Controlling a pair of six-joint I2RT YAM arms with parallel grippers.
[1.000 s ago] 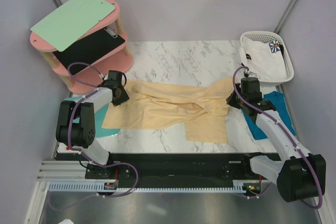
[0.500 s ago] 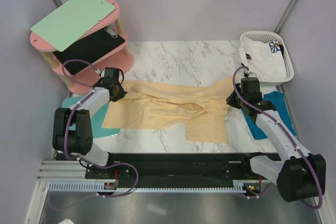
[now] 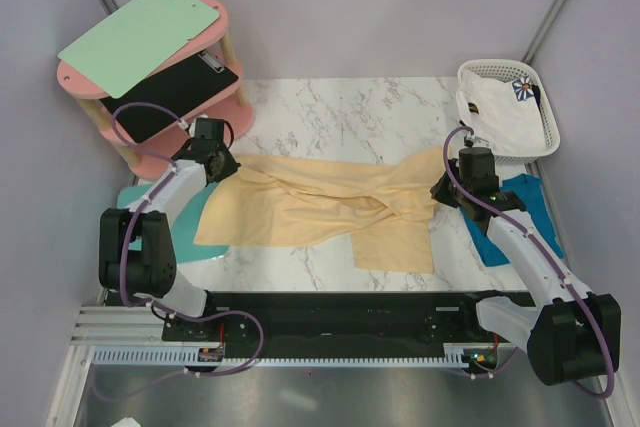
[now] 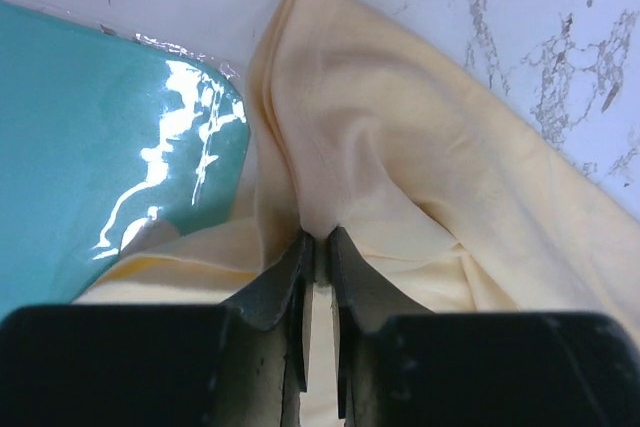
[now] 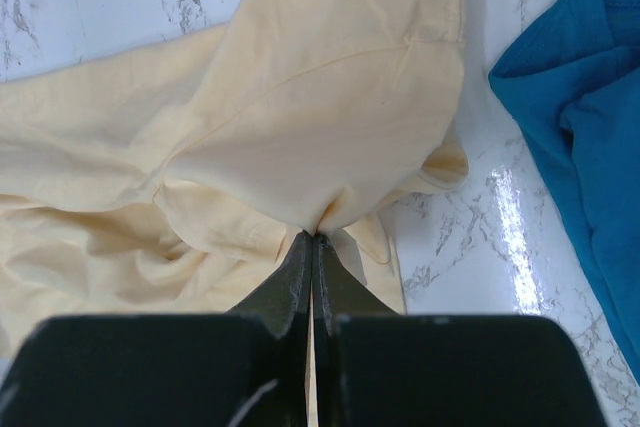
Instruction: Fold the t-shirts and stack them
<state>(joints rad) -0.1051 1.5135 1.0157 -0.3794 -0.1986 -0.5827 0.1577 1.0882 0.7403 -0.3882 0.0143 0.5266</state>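
The pale yellow t-shirt (image 3: 320, 209) lies crumpled across the marble table. My left gripper (image 3: 222, 169) is shut on its left edge; the wrist view shows cloth (image 4: 400, 167) pinched between the fingertips (image 4: 318, 247). My right gripper (image 3: 447, 193) is shut on its right edge, a fold of yellow cloth (image 5: 320, 137) bunched at the tips (image 5: 314, 239). The teal-blue t-shirt (image 3: 520, 212) lies at the right, partly under the right arm, and shows in the right wrist view (image 5: 590, 117). The white flower-print shirt (image 3: 505, 112) sits in the basket.
A white lattice basket (image 3: 540, 87) stands at the back right. A pink two-tier stand (image 3: 225, 47) with a pale green board (image 3: 140, 35) and a black clipboard (image 3: 170, 97) is at the back left. A turquoise board (image 4: 90, 137) lies under the shirt's left edge.
My left gripper has moved mainly upward. The right arm has not moved.
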